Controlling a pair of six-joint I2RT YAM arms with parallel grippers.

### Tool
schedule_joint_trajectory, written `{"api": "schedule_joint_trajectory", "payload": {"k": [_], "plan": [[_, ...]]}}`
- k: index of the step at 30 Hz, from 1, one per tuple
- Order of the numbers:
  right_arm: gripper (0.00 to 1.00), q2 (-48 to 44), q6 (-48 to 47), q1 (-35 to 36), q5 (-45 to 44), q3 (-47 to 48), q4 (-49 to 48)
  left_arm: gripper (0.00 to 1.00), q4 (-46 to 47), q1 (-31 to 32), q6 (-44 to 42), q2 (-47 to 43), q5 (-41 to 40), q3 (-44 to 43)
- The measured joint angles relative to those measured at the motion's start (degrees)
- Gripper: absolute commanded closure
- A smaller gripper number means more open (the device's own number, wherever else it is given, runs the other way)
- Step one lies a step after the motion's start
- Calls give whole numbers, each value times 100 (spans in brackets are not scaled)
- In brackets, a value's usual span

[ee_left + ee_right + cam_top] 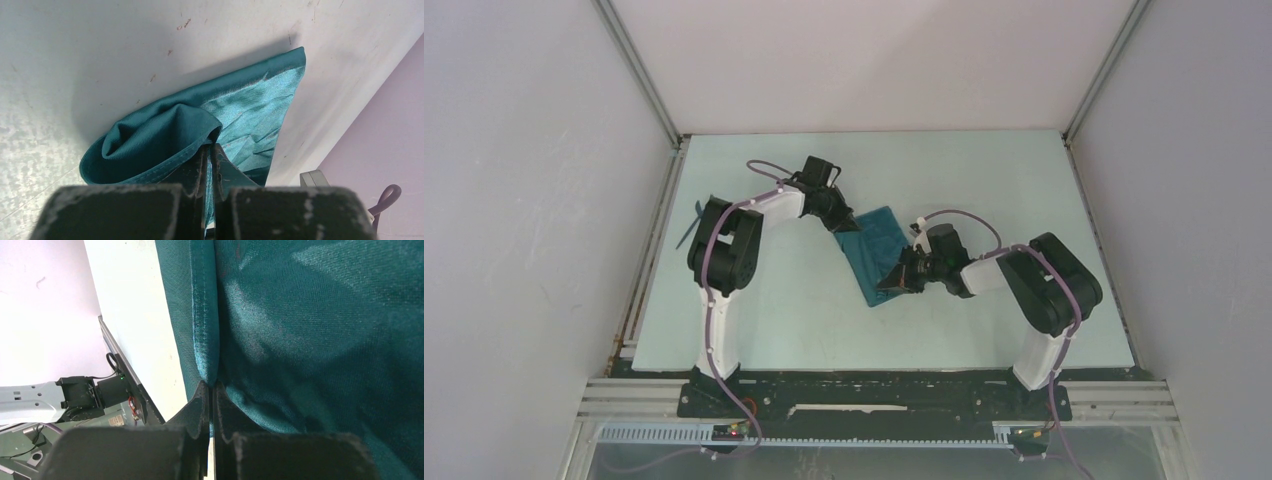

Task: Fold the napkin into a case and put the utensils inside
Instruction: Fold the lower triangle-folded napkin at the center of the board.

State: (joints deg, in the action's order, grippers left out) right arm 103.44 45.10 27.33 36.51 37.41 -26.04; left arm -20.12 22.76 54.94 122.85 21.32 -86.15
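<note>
Napkin lies near the middle of the pale table, folded into a narrow oblong that runs slantwise from the far left down toward the near right. Bare tabletop shows on every side of it: a wide strip toward the far edge, broad patches to the left and right, and a band between it and the arm bases. White walls close the table in on the left, right and far sides.

The left gripper sits at the cloth's far left corner, its fingers pressed together and pinching a hemmed edge. In the left wrist view that edge is lifted, so the cloth bulges into a loose hollow loop beside a shinier, lighter face of the fabric, whose far tip lies near the table's border with the wall.

The right gripper meets the near end of the oblong from the right, fingers likewise tight on a doubled, stitched hem.

A few thin bluish sticks lie at the table's left edge, partly hidden behind the left arm, too small to identify
</note>
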Motion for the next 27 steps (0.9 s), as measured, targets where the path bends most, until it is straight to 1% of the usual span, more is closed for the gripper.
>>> {"api": "schedule_joint_trajectory", "payload": {"k": [18, 27], "plan": [[100, -164, -179, -57, -68, 0, 223, 97, -39, 63, -57, 17, -68, -92], [99, -166, -262, -61, -181, 0, 319, 97, -37, 74, -57, 267, 39, -236]]}}
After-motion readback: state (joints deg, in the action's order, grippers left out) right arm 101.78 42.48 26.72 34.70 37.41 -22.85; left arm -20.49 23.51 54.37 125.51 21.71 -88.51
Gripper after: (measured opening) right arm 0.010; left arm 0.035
